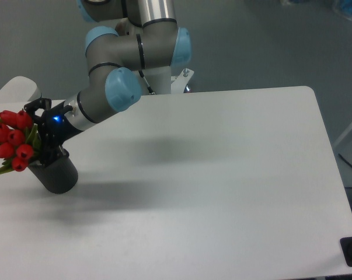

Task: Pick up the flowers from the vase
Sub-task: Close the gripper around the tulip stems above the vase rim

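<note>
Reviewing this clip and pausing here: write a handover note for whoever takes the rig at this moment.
Gripper: open, fingers spread at the vase mouth, around the stems just below the buds; not closed.
Flowers: in the vase, buds leaning left.
Vase: upright near the table's left edge.
Done: the reach to the flowers.
Left: close on the stems, lift the bunch out.

red flowers [11, 142] leaning from black vase [56, 174]

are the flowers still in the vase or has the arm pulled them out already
In the vase. The flowers stick out of the mouth of the black vase, leaning left; the gripper is at the stems, open by the look of it, nothing lifted.
</note>
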Controlling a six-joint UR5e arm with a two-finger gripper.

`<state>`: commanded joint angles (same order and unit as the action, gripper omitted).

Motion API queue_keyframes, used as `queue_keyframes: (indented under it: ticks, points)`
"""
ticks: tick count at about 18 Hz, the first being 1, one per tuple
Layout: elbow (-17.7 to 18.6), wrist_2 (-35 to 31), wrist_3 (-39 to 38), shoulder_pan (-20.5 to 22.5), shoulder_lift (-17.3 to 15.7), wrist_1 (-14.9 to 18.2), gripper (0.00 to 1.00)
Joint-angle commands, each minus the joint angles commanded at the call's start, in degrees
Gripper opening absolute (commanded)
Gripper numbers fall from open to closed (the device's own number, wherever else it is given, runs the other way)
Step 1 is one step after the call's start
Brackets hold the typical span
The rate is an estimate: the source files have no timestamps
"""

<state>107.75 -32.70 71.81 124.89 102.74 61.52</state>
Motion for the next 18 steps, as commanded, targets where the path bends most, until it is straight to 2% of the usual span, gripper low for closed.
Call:
queue_keyframes:
  ticks: [4, 5, 8, 10, 15, 18]
  points:
    - [0.2, 0.3, -0.6, 0.0, 0.0, -0.3, 0.99]
    - [0.2, 0.4, -0.6, 0.0, 0.0, -0.2, 0.9]
    - [0.2, 0.4, -0.7, 0.0, -0.1, -0.2, 0.51]
    - [0.2, 0.4, -0.7, 0.0, -0.4, -0.2, 0.32]
    - [0.0, 0.4, -2.4, 0.3, -1.4, -0.2, 0.1]
    - [0.0, 0.4, -2.7, 0.7, -1.8, -0.2, 0.09]
